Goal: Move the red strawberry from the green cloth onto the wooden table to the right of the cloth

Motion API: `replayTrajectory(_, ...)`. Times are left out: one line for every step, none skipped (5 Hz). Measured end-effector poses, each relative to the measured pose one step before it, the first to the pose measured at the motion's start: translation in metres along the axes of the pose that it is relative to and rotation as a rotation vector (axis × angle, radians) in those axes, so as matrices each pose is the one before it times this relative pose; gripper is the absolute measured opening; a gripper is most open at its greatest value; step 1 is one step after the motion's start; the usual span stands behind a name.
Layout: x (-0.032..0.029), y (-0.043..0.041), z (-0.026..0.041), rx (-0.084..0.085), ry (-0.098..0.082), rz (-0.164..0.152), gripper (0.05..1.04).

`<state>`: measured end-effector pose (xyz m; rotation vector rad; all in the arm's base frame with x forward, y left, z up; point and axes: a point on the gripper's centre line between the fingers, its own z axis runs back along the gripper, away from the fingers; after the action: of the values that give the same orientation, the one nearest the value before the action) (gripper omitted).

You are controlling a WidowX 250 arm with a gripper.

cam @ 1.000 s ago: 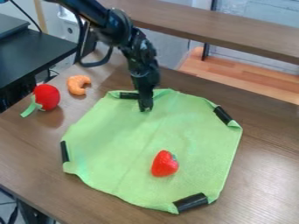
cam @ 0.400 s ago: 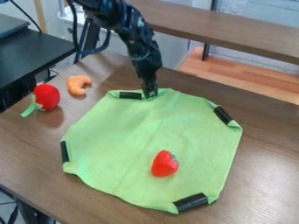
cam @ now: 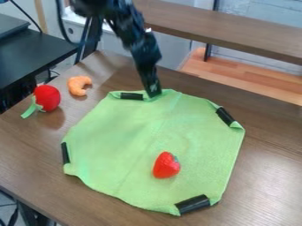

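A black robot gripper (cam: 154,93) hangs over the far edge of a green cloth (cam: 124,145), its tip pointing down; whether it is open or closed cannot be told from this angle, nor whether it touches the fabric. The cloth lies spread on a brown wooden table (cam: 268,167), extending from beneath the gripper toward the camera. Just beside the gripper, on the view's left, sits a black strip (cam: 131,96) at a folded corner (one of four such dark pieces around the cloth's border). A second strip (cam: 224,116) lies to the gripper's right and a little nearer the camera, a third strip (cam: 65,152) nearer still and to its left, and a fourth strip (cam: 193,204) farthest in front of it. A red toy strawberry (cam: 166,166) rests on the cloth, well apart from the gripper on the camera's side. Off to the gripper's left, on bare wood, lies a curved orange piece (cam: 75,86), with a round red toy (cam: 47,97) bearing a green strip farther out. Above and behind the gripper, the black arm (cam: 138,44) slants in from the view's top edge.
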<state>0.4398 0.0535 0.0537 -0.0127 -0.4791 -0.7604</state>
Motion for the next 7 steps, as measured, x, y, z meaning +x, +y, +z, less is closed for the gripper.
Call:
replayTrajectory(-0.00493,-0.02296,0.01652,-0.0898,-0.0304,-0.0102,1.001)
replayTrajectory(-0.00482,-0.02373,0.01072,-0.0638,0.0012,-0.0314,1.001)
replayTrajectory(-0.01161,-0.02258,-0.00598,-0.0478,0.063,-0.012,1.001)
replayTrajectory(0.00035,-0.03111,-0.01125,-0.008,0.0661,-0.0424,1.001)
replayTrajectory(0.00314,-0.01826,-0.00135,0.0096,0.0341,-0.0137,1.001)
replayTrajectory(0.00978,-0.01955,0.00399,-0.0022,0.0056,-0.0331,1.001)
replayTrajectory(0.00503,-0.00657,-0.00363,0.0072,0.0278,0.0103,1.001)
